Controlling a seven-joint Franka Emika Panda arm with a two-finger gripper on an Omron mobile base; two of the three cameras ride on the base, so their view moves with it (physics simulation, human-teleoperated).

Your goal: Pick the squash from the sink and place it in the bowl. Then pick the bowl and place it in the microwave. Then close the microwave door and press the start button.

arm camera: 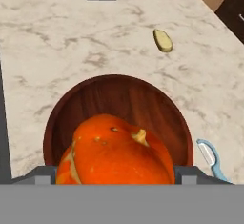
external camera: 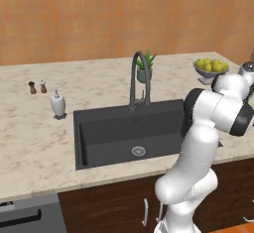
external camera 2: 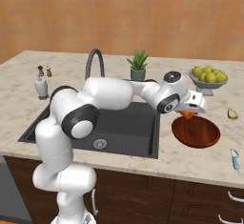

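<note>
Gripper (external camera 2: pixel 189 113) over the bowl (external camera 2: pixel 196 132), jaws wide on either side of the squash (arm camera: pixel 114 151); whether they press it I cannot tell. Squash sits between the fingertips, above the bowl's hollow. Bowl on the counter (external camera 2: pixel 200 158) right of the sink (external camera: pixel 126 135). Nearby: peeler (arm camera: pixel 211 160), small yellowish piece (arm camera: pixel 163 40), fruit dish (external camera 2: pixel 208 77).
</note>
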